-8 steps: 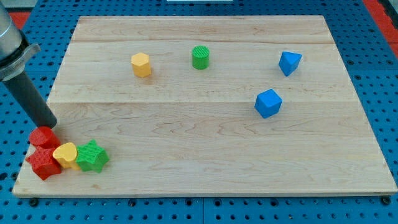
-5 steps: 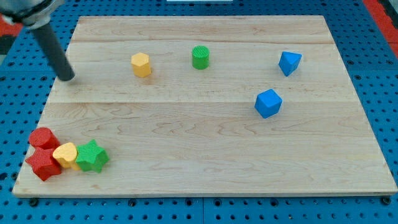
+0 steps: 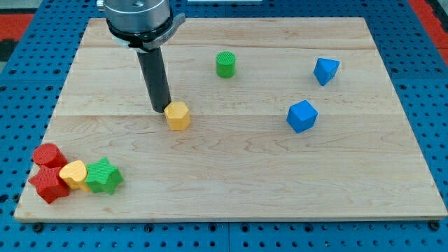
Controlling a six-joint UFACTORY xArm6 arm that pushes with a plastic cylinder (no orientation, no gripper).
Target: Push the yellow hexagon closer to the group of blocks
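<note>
The yellow hexagon lies left of the board's middle. My tip stands right at its upper-left side, touching or nearly touching it. The group of blocks sits at the board's bottom left corner: a red cylinder, a red block, a yellow heart-shaped block and a green star, all packed together. The hexagon is well up and to the right of this group.
A green cylinder stands near the view's top centre. Two blue blocks lie on the right: one near the top right, one lower, mid-right. The wooden board rests on a blue pegboard.
My tip swept from the bottom-left group up along the left edge, then right to the yellow hexagon. The hexagon has slid down and to the right from its earlier place.
</note>
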